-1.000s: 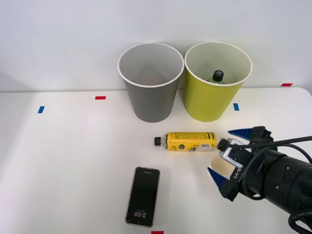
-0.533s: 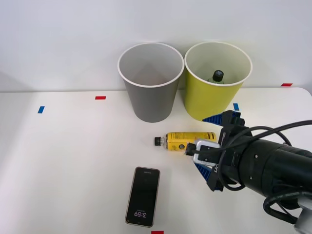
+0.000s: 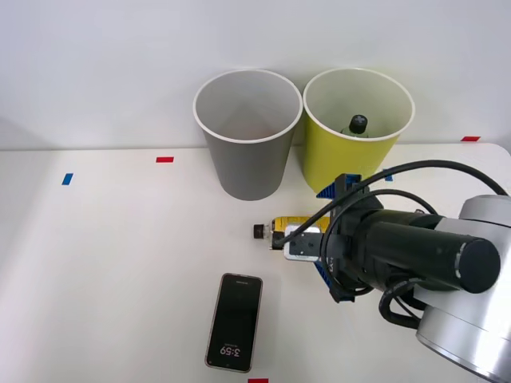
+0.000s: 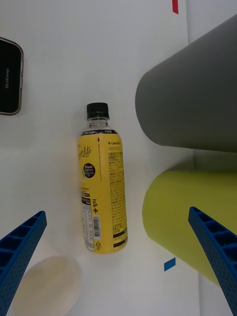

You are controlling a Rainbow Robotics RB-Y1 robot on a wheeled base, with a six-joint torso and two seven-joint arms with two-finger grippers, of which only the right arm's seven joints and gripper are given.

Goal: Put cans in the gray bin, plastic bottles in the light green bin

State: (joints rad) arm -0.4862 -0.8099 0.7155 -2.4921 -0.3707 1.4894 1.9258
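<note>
The yellow-label plastic bottle (image 4: 102,192) lies on its side on the white table, black cap (image 3: 259,231) pointing left, in front of the two bins. My right gripper (image 4: 117,212) hovers over it, open, one blue ribbed finger (image 4: 19,249) on each side of the bottle's base end and not touching it. In the front view the gripper (image 3: 310,235) and arm cover most of the bottle (image 3: 281,226). The gray bin (image 3: 243,152) stands behind on the left, the light green bin (image 3: 345,167) on the right, with a dark green bottle (image 3: 356,125) inside. No cans are visible.
A white paper cup (image 4: 44,284) lies next to the bottle's base, close to one finger. A black phone (image 3: 235,321) lies face up near the table's front edge, left of the arm. Small red and blue tape marks dot the table.
My right arm has swung left and towards the bins, from beside the bottle's base to over the bottle, hiding the cup in the front view. The fingers stayed open; the bottle has not moved.
</note>
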